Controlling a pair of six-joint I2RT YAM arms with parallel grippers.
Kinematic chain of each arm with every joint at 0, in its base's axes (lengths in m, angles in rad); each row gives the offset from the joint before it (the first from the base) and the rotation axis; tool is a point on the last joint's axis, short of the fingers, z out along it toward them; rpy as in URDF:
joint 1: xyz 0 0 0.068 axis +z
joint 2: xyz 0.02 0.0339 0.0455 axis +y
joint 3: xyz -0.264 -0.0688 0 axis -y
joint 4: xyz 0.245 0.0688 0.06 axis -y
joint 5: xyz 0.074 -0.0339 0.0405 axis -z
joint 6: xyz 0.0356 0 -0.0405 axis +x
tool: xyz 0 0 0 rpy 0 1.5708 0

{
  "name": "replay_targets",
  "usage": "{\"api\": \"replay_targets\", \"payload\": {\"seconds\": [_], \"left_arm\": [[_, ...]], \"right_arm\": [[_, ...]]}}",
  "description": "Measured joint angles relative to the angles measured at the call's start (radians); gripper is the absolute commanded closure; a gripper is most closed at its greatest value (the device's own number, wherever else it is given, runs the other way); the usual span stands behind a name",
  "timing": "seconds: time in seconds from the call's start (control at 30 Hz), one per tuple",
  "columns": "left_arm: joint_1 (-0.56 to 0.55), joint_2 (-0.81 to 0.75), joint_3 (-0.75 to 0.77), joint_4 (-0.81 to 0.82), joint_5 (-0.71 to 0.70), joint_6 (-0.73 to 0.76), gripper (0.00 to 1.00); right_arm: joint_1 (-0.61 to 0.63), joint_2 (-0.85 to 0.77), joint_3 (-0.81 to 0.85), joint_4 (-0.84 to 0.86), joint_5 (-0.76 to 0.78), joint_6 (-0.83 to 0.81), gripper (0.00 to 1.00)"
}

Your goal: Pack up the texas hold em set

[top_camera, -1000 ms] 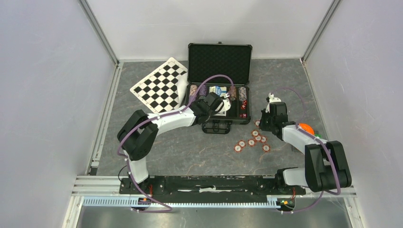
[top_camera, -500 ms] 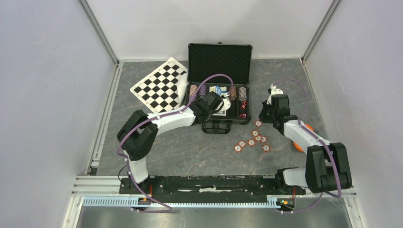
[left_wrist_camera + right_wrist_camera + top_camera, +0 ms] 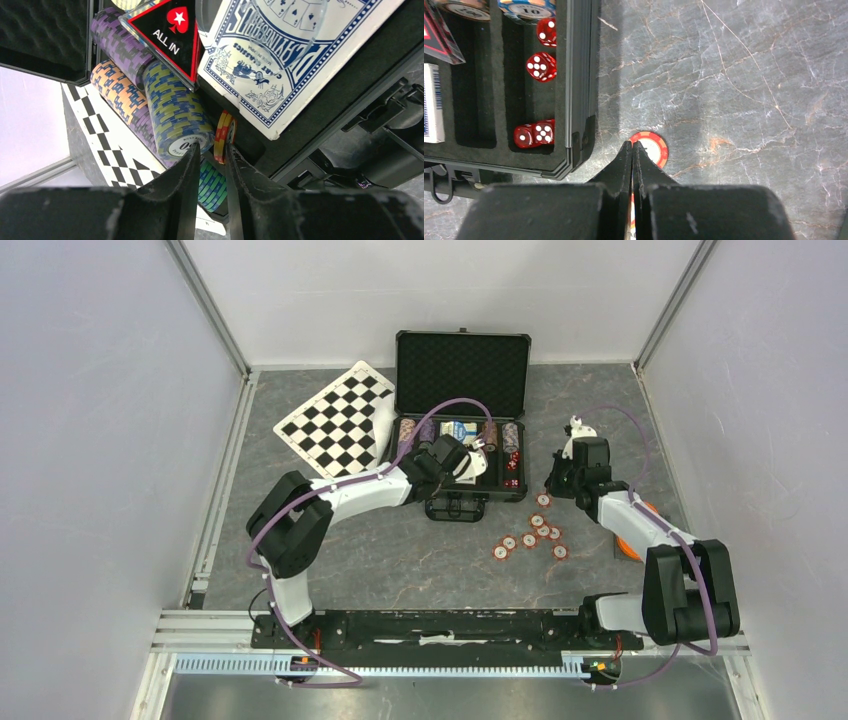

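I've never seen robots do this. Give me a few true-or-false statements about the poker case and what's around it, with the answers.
1. The case is shut. False: the case stands open, lid up.
2. Red dice lie inside the case. True: the red dice sit in a foam slot.
3. Every chip is packed. False: several red chips lie loose on the table, right of the case.
4. A checkered board lies left of the case. True: the checkered board is there.
5. The right gripper holds a die. False: the right gripper is shut, its tips by a red chip on the table.
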State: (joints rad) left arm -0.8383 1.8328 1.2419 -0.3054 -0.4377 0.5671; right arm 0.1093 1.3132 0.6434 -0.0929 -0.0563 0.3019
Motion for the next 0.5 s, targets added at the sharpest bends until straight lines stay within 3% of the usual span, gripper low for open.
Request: {"api": "replay_targets", "payload": {"seconds": [0.23, 0.5], "left_arm": [[-0.002, 0.0, -0.013, -0.003, 0.027, -0.001, 0.69], [-0.002, 0.0, -0.02, -0.004, 0.032, -0.005, 0.94]], "right_arm": [[0.0, 0.005, 0.014, 0.001, -0.016, 0.0, 1.0], [0.0, 0.005, 0.014, 0.001, -0.029, 0.0, 1.0]]}}
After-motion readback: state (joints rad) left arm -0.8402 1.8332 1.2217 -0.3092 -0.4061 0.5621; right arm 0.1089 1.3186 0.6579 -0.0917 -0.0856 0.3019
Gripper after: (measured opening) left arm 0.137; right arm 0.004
